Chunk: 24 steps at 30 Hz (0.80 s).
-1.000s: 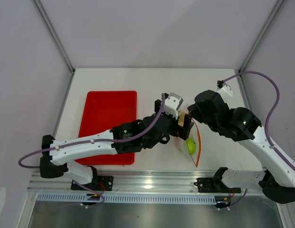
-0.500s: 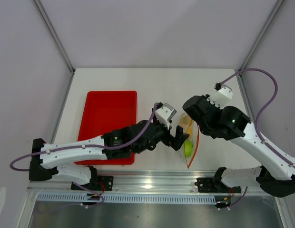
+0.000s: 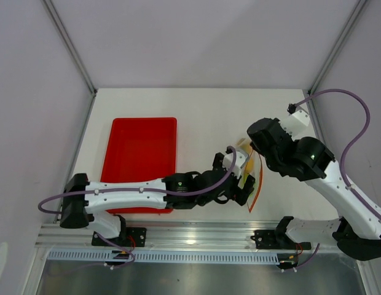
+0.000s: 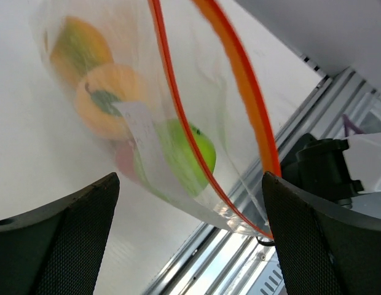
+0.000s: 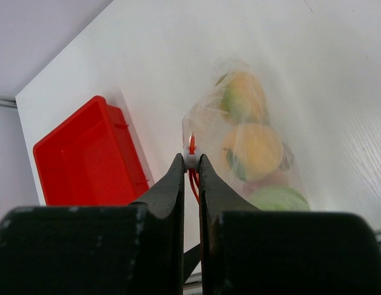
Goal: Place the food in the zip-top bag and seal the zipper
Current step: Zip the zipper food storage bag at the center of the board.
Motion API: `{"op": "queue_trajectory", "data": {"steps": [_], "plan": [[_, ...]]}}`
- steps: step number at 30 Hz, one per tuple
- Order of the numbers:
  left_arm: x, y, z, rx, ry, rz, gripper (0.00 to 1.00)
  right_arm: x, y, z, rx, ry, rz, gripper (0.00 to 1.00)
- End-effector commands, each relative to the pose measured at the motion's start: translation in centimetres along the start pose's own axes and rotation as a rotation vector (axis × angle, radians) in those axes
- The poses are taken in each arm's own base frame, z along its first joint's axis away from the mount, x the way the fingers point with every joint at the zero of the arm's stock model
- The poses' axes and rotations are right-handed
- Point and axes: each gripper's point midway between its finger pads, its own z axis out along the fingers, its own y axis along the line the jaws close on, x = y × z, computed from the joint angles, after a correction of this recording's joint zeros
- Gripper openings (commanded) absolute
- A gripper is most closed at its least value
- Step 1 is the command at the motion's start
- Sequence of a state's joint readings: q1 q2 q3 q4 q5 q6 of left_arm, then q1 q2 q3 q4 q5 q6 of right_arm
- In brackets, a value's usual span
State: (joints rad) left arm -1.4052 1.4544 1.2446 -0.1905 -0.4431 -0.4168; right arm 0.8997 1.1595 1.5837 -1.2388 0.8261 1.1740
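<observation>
Right, my right hand (image 5: 191,161) is pinched almost shut on one end of the zipper (image 4: 239,86). It holds that corner of the bag (image 5: 239,141) up. The bag sits to the right of the red tray (image 3: 141,153), towards the front edge of the table (image 3: 203,110). I cannot tell whether its bottom rests on the table or hangs just off it.

My left hand (image 4: 189,178) is spread wide with nothing in it. It is well above the table and just beside the bag on the left, and the bag's mouth shows between its two fingers (image 4: 74,246). The two sides of the zipper stand apart, so the mouth is gaping.

The food is inside the bag. I can see the apple (image 4: 184,153) nearest the mouth, with the orange ball (image 4: 107,101) behind it. A yellow-green fruit (image 4: 80,46) lies deepest, and a pink one (image 4: 124,161) is tucked beside the apple. They are pressed together.
</observation>
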Motion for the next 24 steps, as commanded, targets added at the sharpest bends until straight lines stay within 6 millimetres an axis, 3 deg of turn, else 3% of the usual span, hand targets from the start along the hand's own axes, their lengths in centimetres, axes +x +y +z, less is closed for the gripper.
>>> {"op": "queue_trajectory", "data": {"steps": [1, 5, 7, 9, 11, 12, 16, 18, 20, 23, 24], "plan": [[0.5, 0.1, 0.6, -0.053, 0.038, -0.06, 0.98, -1.7, 0.7, -0.8, -0.044, -0.034, 0.063, 0.0], [0.7, 0.6, 1.3, -0.097, 0.055, -0.083, 0.93, -1.3, 0.6, -0.8, -0.045, -0.022, 0.061, 0.0], [0.8, 1.4, 1.3, -0.133, 0.068, -0.085, 0.84, -1.2, 0.4, -0.8, -0.045, -0.02, 0.058, 0.0], [1.6, 2.0, 1.5, -0.128, 0.096, -0.099, 0.65, -1.1, 0.3, -0.9, -0.056, -0.013, 0.057, 0.0], [1.5, 2.5, 1.6, -0.112, 0.105, -0.114, 0.54, -0.7, 0.2, -0.9, -0.06, 0.002, 0.048, 0.0], [2.2, 2.4, 1.6, -0.093, 0.125, -0.112, 0.37, -0.6, 0.3, -0.8, -0.07, 0.005, 0.042, 0.0], [2.5, 2.6, 1.0, -0.038, 0.136, -0.052, 0.05, 0.2, 0.4, -0.8, -0.111, 0.036, -0.004, 0.03], [1.8, 3.0, 0.4, -0.018, 0.124, -0.044, 0.01, 0.9, 0.2, -0.7, -0.138, 0.065, -0.036, 0.08], [2.8, 3.7, 0.1, 0.017, 0.171, -0.041, 0.01, 1.4, 1.2, -1.2, -0.228, 0.101, -0.098, 0.12], [3.1, 4.2, -1.1, 0.092, 0.208, -0.045, 0.01, 2.6, 1.6, -1.3, -0.314, 0.158, -0.212, 0.25], [2.8, 4.2, -1.9, 0.122, 0.2, -0.042, 0.01, 2.9, 1.9, -1.6, -0.357, 0.177, -0.251, 0.38]]}}
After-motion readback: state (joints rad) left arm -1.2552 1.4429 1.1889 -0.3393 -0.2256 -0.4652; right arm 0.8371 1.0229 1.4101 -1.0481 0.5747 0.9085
